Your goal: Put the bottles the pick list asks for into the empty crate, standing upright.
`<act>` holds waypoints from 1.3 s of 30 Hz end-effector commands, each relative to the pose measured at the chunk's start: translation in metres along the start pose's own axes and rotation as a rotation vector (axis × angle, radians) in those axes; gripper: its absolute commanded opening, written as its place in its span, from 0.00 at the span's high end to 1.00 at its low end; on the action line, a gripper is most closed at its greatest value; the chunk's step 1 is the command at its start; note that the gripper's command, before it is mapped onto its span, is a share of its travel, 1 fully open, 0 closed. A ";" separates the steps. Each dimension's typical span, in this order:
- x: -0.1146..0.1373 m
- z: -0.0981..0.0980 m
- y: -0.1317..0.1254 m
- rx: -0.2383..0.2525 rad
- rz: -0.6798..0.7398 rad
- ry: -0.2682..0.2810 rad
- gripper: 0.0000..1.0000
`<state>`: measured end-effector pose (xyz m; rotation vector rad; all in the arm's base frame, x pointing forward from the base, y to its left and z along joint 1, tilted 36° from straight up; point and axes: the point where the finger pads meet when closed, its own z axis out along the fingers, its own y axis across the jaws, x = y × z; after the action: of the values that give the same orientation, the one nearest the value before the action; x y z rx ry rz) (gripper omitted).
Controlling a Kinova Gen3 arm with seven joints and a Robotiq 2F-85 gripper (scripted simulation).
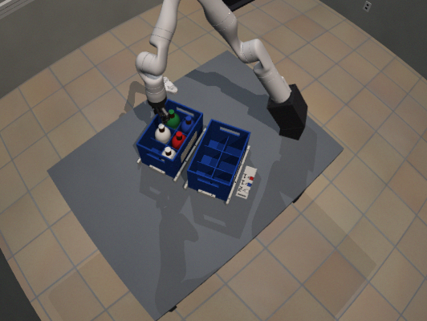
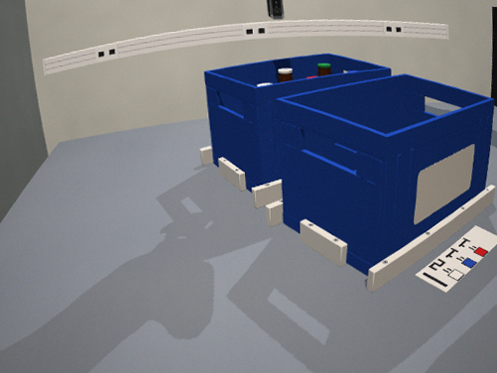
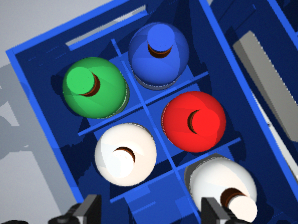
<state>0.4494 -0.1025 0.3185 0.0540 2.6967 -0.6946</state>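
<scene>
The full blue crate [image 1: 170,138] holds a green-label bottle [image 3: 94,86], a blue one [image 3: 158,50], a red one [image 3: 194,121] and two white ones [image 3: 125,154] [image 3: 222,187], all upright. My gripper [image 1: 164,116] hangs open and empty above this crate, well clear of the bottle caps. It also shows at the top of the exterior view [image 2: 274,2], and its fingertips sit at the bottom of the wrist view [image 3: 150,215]. The empty crate [image 1: 218,158] stands to the right. The pick list [image 2: 459,258] lies beside it: 2 white, 1 blue, 1 red.
White stop blocks [image 2: 324,240] edge both crates on the grey mat. The arm's black base [image 1: 288,114] stands behind the empty crate. One cell of the full crate, next to the second white bottle, is vacant.
</scene>
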 end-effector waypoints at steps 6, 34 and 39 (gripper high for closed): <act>0.008 0.031 -0.022 0.004 0.266 -0.014 0.33; 0.011 0.055 -0.029 0.004 0.318 -0.014 0.33; 0.011 0.062 -0.029 0.004 0.318 -0.014 0.33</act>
<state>0.4545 -0.1567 0.2794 0.4660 2.5895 -0.5989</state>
